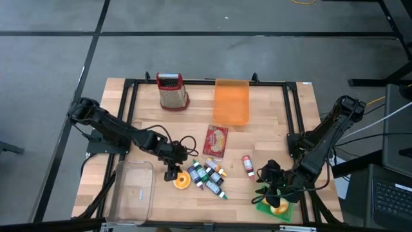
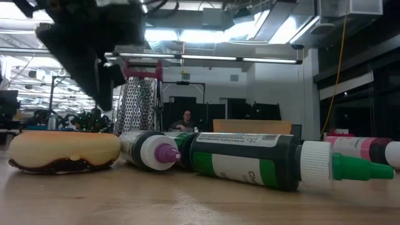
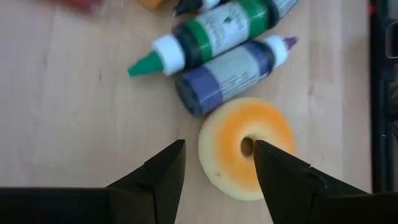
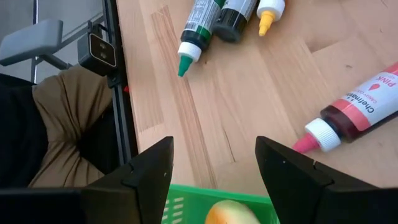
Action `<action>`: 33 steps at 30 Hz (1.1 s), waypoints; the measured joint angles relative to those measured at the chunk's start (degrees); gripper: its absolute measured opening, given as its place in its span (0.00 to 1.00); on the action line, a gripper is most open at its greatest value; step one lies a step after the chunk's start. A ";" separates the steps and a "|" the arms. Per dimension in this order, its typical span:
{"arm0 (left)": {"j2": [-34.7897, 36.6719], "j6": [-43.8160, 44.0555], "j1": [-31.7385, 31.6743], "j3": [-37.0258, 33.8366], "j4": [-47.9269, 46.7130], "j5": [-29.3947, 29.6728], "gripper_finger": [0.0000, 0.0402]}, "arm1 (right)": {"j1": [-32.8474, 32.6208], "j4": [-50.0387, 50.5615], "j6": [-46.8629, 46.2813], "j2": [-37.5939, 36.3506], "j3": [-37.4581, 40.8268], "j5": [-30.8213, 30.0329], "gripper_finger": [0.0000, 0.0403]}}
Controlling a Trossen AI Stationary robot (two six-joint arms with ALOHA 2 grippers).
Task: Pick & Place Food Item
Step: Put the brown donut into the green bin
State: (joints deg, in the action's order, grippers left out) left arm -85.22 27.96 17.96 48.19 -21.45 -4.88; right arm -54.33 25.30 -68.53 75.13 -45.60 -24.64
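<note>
Hovering open: left gripper (image 3: pixel 217 165) over donut (image 3: pixel 245 146)

A: ok top-down cam, what's on the bench (image 1: pixel 270 122)?

B: left claw (image 1: pixel 171 173) sits just beside the orange donut (image 1: pixel 182 181), next to a cluster of little bottles (image 1: pixel 207 175). One pink bottle (image 1: pixel 248 165) lies apart.

A: and the right one?

B: right claw (image 1: pixel 269 182) is over the green tray (image 1: pixel 278 209) near the front edge. Farther back: a grater (image 1: pixel 172 91), an orange board (image 1: pixel 231 101), a red packet (image 1: pixel 215 140). Clear tub (image 1: pixel 132 191) front left.
</note>
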 joint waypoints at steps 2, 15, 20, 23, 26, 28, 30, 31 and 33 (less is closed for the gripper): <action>-1.09 1.42 0.48 -0.44 0.16 0.16 0.46 | 0.00 0.02 0.04 0.00 0.00 -0.02 0.57; -11.61 6.45 3.94 0.72 5.15 0.03 0.46 | 0.15 -0.01 1.90 -0.02 0.00 -0.41 0.57; -12.32 6.85 5.11 0.91 5.19 3.60 0.39 | 0.15 -0.03 1.90 -0.02 0.00 -0.42 0.57; -11.96 6.87 5.74 0.87 5.21 6.30 0.25 | 0.15 -0.07 1.89 -0.02 0.00 -0.44 0.57; -11.56 6.85 5.73 1.34 5.06 7.03 0.08 | 0.15 -0.22 1.88 -0.02 0.00 -1.22 0.57; -11.16 6.36 5.61 1.98 5.96 7.29 0.03 | 0.15 -0.61 1.94 -0.02 0.00 -1.98 0.57; -10.48 4.44 5.52 3.16 7.23 7.99 0.04 | 0.15 -1.17 2.71 -0.02 0.00 -2.68 0.57; -10.24 3.09 5.53 4.13 8.17 8.68 0.04 | 0.13 -1.76 3.22 -0.02 0.00 -3.22 0.57; -10.17 -0.08 5.52 6.83 8.91 10.73 0.05 | 0.15 -3.25 4.89 -0.02 0.00 -4.49 0.57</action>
State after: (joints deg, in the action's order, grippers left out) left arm -95.39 27.88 23.49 55.02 -12.53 5.85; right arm -54.17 22.05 -63.64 75.11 -45.60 -29.14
